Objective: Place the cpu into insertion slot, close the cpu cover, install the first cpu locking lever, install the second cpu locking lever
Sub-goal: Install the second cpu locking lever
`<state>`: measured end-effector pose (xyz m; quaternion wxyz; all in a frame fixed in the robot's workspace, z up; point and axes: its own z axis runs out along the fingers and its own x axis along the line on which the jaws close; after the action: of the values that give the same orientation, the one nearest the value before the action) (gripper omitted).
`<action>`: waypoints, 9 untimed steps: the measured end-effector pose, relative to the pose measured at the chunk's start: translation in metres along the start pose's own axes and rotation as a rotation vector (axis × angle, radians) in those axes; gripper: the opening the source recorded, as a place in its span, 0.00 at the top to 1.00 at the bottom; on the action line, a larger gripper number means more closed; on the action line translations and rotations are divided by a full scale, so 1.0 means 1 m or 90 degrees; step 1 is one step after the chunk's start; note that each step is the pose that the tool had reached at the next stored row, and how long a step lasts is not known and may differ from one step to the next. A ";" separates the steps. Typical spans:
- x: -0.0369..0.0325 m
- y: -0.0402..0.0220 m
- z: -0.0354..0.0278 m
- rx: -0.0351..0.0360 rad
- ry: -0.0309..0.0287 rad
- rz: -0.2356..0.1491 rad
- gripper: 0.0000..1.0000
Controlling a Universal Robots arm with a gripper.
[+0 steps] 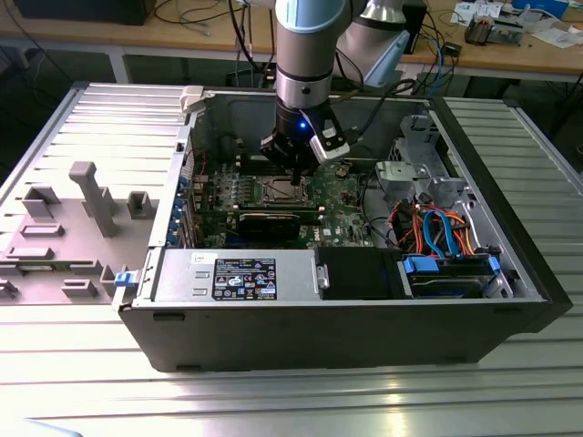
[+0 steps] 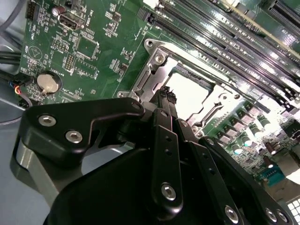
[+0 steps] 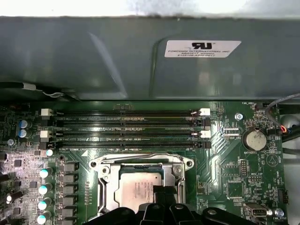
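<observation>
The gripper (image 2: 166, 93), fingers pinched together with nothing between them, is just beside the cpu (image 3: 140, 187) seated in the insertion slot (image 3: 105, 176); the cpu cover (image 3: 140, 161) frames it. The first wrist view adds 4 memory slots (image 3: 126, 129), a coin battery (image 3: 256, 139) and a white label (image 3: 202, 48) on the case wall

Gripper (image 3: 161, 199) poised just beside the cpu (image 3: 138, 190), seated in the insertion slot (image 3: 105, 187) with the cpu cover (image 3: 140, 161) framing it. Beyond the gripper: memory slots (image 3: 126, 126). Beside it: coin battery (image 3: 256, 139).
</observation>
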<state>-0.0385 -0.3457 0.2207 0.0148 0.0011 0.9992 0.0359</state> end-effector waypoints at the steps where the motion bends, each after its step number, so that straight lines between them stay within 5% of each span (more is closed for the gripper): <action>1: 0.0000 0.0000 0.0000 0.0000 0.0000 0.000 0.89; 5: 0.0000 -0.0001 -0.0008 0.0003 0.0001 0.000 0.89; 9: -0.0003 0.0006 -0.0095 0.0005 0.0000 0.000 0.89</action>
<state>-0.0385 -0.3458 0.2303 0.0148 0.0010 0.9993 0.0355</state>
